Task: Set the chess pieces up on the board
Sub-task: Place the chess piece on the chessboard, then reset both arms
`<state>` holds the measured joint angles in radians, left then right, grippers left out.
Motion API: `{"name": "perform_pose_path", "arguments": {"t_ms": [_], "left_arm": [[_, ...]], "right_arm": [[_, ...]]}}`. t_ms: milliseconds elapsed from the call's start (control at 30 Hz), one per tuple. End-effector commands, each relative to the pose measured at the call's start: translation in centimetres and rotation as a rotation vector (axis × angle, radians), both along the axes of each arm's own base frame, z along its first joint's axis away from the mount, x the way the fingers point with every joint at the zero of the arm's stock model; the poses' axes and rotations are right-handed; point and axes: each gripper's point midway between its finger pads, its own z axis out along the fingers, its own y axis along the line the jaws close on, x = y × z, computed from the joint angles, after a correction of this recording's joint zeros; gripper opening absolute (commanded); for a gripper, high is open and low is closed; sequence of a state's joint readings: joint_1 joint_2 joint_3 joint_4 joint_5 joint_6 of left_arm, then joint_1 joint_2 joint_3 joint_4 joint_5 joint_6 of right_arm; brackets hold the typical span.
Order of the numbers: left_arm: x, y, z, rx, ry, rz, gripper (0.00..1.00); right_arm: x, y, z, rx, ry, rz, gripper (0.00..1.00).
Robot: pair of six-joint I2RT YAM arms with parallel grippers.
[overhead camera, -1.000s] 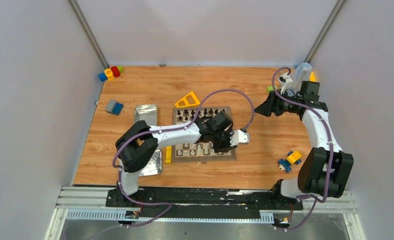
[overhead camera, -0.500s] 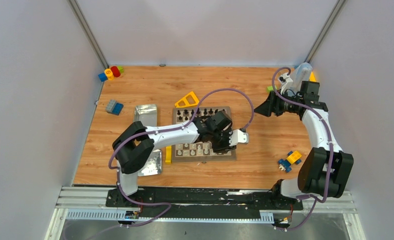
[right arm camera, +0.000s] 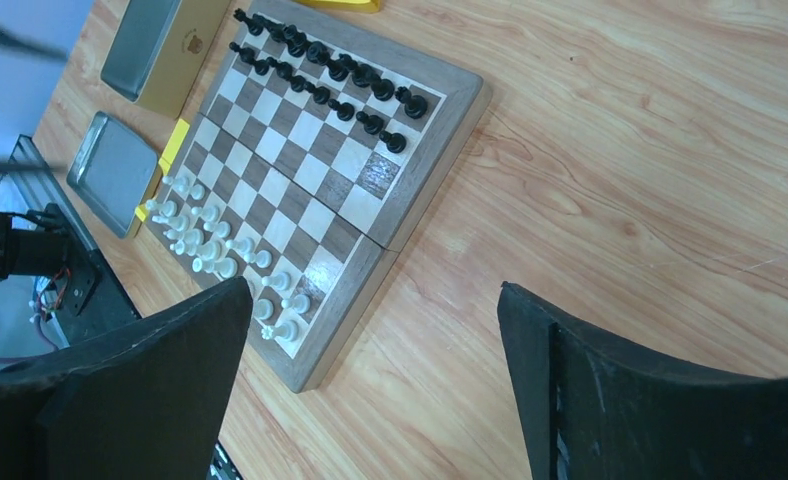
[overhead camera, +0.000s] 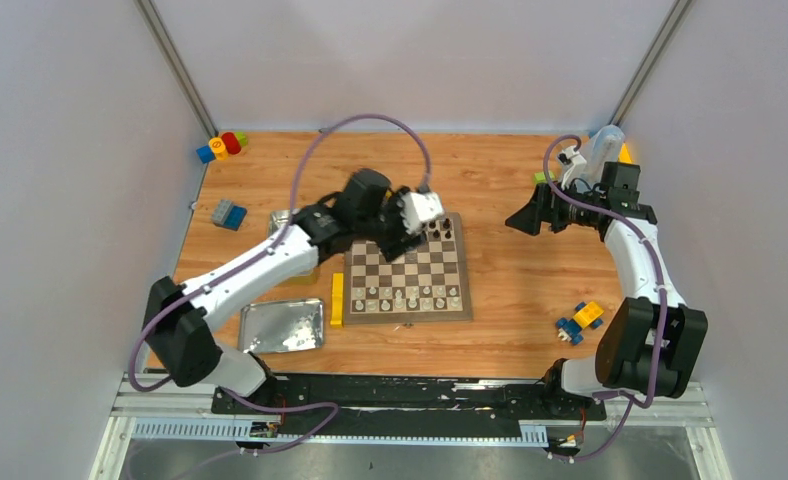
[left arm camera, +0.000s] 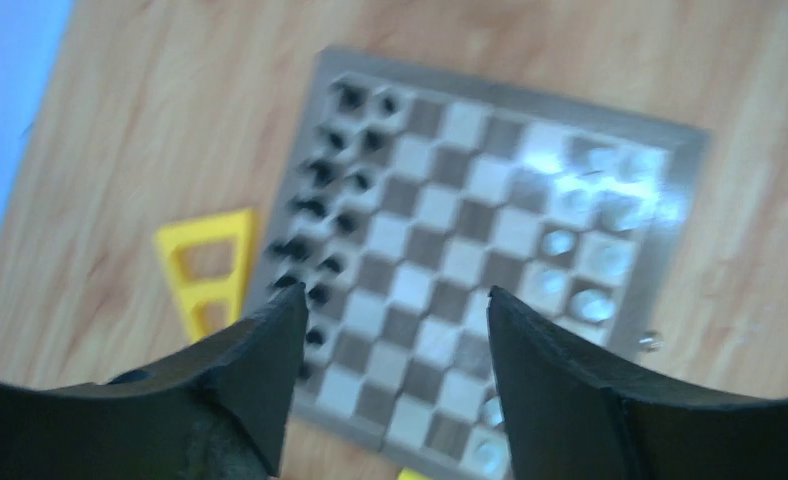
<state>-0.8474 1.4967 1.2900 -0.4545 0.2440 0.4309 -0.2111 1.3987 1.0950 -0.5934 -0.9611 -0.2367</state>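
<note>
board [right arm camera: 305,165]: brown-cream checks | black pieces [right arm camera: 327,60] | white pieces [right arm camera: 225,267] | block [overhead camera: 337,298]: yellow | table [right arm camera: 620,150]: orange woodgrain

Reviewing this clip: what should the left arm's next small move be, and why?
Probably draw the left claw back toward its base, staying high. It hangs open and empty over the checkered wooden chessboard, whose tiny black pieces and pale silvery-white pieces appear to fill two rows each, so little seems left to place.
</note>
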Motion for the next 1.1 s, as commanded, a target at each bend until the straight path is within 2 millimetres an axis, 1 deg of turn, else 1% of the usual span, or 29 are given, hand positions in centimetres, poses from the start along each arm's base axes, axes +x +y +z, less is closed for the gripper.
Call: {"name": "perform_pose_path", "arguments": {"t_ms": [0,33,67,100,133,167,200,233,267,300,333,367,400,433,467,500,567,600,667,700,733,767,800,833,867,900,967,1033,1067], "left_arm": [[4.8,8.1,2.4,-0.087,0.005,0.302,0.79],[5.4,9.1,2.9,-0.108,-0.001,0.332,0.82],[6.3,11.3,3.3,-0.132,-0.005,0.403,0.88],[6.6,12.3,4.2,-0.159,-0.026,0.434,0.93],[7.5,14.4,4.0,-0.169,-0.018,0.505,0.96],[8.0,15.6,4.6,-0.187,-0.041,0.553,0.99],[8.8,17.5,4.3,-0.192,-0.032,0.626,0.99],[9.2,18.8,4.6,-0.199,-0.045,0.674,1.0],[9.7,20.7,4.4,-0.208,-0.036,0.74,1.0],[9.9,21.7,4.4,-0.218,-0.034,0.775,1.0],[10.3,23.6,4.4,-0.236,-0.026,0.839,1.0],[10.3,24.5,4.5,-0.258,-0.018,0.869,1.0],[10.7,26.4,4.6,-0.271,-0.022,0.929,1.0],[10.8,28.4,4.5,-0.291,-0.019,0.996,1.0],[10.8,29.3,4.7,-0.303,-0.021,1.024,1.0],[10.7,31.1,4.8,-0.32,-0.023,1.083,1.0],[10.1,33.4,5.2,-0.332,-0.039,1.146,1.0],[9.8,33.9,5.2,-0.327,-0.041,1.16,1.0],[8.4,35.0,6.4,-0.328,-0.095,1.191,1.0],[7.9,35.4,6.2,-0.322,-0.102,1.204,1.0],[7.1,35.7,7.2,-0.334,-0.147,1.22,1.0],[6.5,35.8,6.9,-0.336,-0.15,1.234,1.0],[5.8,36.1,8.0,-0.357,-0.2,1.247,1.0],[5.3,36.2,7.6,-0.363,-0.206,1.257,1.0],[4.7,36.5,8.7,-0.386,-0.255,1.267,1.0],[4.4,36.6,8.3,-0.391,-0.257,1.28,1.0],[3.8,37.0,8.8,-0.412,-0.292,1.308,1.0],[3.4,37.0,8.9,-0.424,-0.31,1.304,1.0],[3.2,36.8,8.5,-0.431,-0.307,1.297,1.0]], "right_arm": [[0.7,-0.7,2.8,-0.062,-0.118,-0.019,0.99],[0.7,-0.8,3.0,-0.066,-0.123,-0.023,1.0],[0.7,-0.9,3.2,-0.072,-0.13,-0.027,1.0],[0.8,-0.9,3.4,-0.077,-0.137,-0.033,1.0],[0.9,-1.1,3.7,-0.083,-0.144,-0.043,1.0],[1.0,-1.2,4.0,-0.092,-0.152,-0.056,1.0],[1.2,-1.5,4.4,-0.103,-0.161,-0.072,1.0],[1.4,-1.9,4.8,-0.12,-0.17,-0.1,1.0],[1.6,-2.2,5.2,-0.128,-0.175,-0.127,1.0],[1.7,-2.4,5.9,-0.138,-0.191,-0.149,1.0],[1.8,-2.7,6.5,-0.148,-0.207,-0.171,1.0],[1.8,-2.9,7.1,-0.155,-0.225,-0.19,1.0],[1.7,-3.1,7.8,-0.164,-0.245,-0.207,1.0],[1.6,-3.3,8.3,-0.174,-0.262,-0.226,1.0],[1.5,-3.6,8.8,-0.185,-0.281,-0.247,1.0],[1.3,-3.8,9.1,-0.195,-0.296,-0.27,1.0],[0.8,-4.2,9.5,-0.212,-0.323,-0.307,1.0],[0.8,-4.5,9.2,-0.219,-0.319,-0.331,1.0],[0.4,-5.1,9.0,-0.229,-0.316,-0.379,1.0],[0.2,-5.2,8.7,-0.234,-0.309,-0.393,1.0],[0.0,-5.4,8.3,-0.233,-0.297,-0.406,1.0],[-0.1,-5.4,7.9,-0.233,-0.285,-0.415,1.0],[-0.3,-5.4,7.4,-0.232,-0.274,-0.42,1.0],[-0.5,-5.4,7.1,-0.23,-0.27,-0.422,1.0],[-0.7,-5.3,7.0,-0.224,-0.268,-0.419,1.0],[-0.9,-5.1,7.0,-0.219,-0.27,-0.417,1.0],[-1.2,-4.9,7.3,-0.213,-0.287,-0.409,1.0],[-1.5,-4.8,7.6,-0.21,-0.308,-0.414,1.0],[-1.5,-4.8,7.8,-0.211,-0.321,-0.416,1.0]]}}
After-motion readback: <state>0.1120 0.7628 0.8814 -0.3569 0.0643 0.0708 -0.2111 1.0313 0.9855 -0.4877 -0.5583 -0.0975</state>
